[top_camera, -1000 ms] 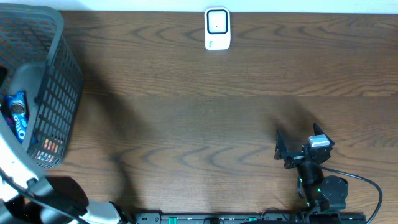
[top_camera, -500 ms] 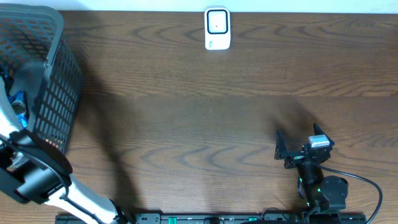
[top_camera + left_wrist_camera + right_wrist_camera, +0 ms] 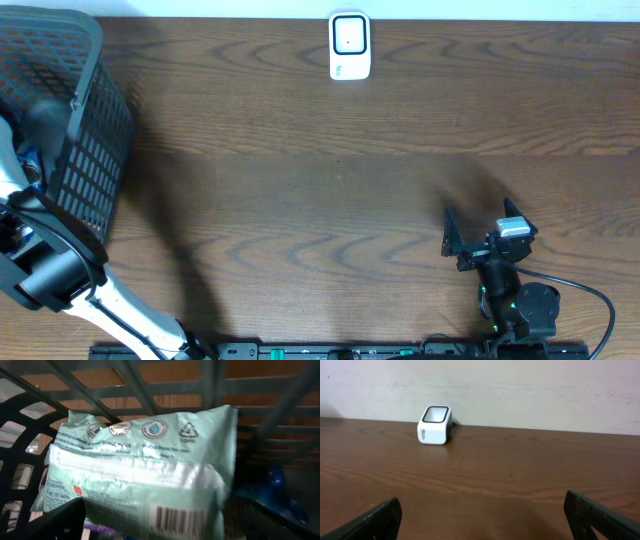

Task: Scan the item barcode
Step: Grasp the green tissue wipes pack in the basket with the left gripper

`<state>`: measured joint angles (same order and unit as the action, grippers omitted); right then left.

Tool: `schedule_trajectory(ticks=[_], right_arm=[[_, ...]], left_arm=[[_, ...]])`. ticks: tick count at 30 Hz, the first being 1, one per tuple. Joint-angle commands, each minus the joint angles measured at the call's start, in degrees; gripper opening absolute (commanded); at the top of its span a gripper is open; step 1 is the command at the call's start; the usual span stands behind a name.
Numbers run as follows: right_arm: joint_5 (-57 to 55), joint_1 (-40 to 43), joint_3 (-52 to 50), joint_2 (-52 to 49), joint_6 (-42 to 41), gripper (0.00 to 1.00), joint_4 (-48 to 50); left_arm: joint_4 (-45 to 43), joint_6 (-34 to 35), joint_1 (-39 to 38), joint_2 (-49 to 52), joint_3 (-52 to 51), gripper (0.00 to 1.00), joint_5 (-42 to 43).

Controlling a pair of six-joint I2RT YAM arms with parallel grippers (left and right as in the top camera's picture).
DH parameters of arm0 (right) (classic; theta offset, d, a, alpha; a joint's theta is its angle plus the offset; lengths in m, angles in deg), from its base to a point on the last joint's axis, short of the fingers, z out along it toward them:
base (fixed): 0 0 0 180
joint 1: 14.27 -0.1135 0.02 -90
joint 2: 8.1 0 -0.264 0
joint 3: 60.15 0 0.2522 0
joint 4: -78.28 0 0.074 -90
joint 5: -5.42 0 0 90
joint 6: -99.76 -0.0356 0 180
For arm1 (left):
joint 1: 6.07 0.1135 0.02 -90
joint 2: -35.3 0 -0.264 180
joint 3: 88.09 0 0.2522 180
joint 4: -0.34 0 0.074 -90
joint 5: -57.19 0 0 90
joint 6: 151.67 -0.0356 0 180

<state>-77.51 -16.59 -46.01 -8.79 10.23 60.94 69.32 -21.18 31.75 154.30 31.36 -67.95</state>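
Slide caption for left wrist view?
Open left gripper inside gray basket, facing pale green packet with barcode visible.

Left arm (image 3: 52, 272) extended, right arm (image 3: 512, 292) folded; jaws wide.

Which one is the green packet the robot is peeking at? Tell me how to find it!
Look at the dark grey mesh basket at the left end of the wooden table. Inside it lies a soft, pale green packet, with a shiny blue packet beside it. Unlike the blue one, it shows a row of round symbols, a recycling triangle and a black barcode.
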Motion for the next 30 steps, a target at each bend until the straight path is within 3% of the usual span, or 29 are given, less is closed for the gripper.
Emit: schedule_trajectory(ticks=[1,4,8,10,20,30], right_arm=[[0.5,-0.8,0.0,0.3,0.2,0.99,-0.2],[0.5,-0.8,0.0,0.3,0.2,0.99,-0.2],[0.5,-0.8,0.0,0.3,0.2,0.99,-0.2],[0.5,-0.8,0.0,0.3,0.2,0.99,-0.2],[0.5,-0.8,0.0,0.3,0.2,0.99,-0.2],[0.5,-0.8,0.0,0.3,0.2,0.99,-0.2]], left_arm=[[0.1,0.1,1.2,1.0,0.1,0.90,-2.0],[0.2,0.1,1.7,1.0,0.1,0.57,-2.0],[0.2,0.1,1.8,1.0,0.1,0.29,-1.6],[0.2,0.1,1.8,1.0,0.1,0.08,-1.3],[0.1,0.4,1.6,-2.9,0.2,0.07,-1.0],[-3.8,0.8,-0.7,-19.2,0.2,0.07,6.6]])
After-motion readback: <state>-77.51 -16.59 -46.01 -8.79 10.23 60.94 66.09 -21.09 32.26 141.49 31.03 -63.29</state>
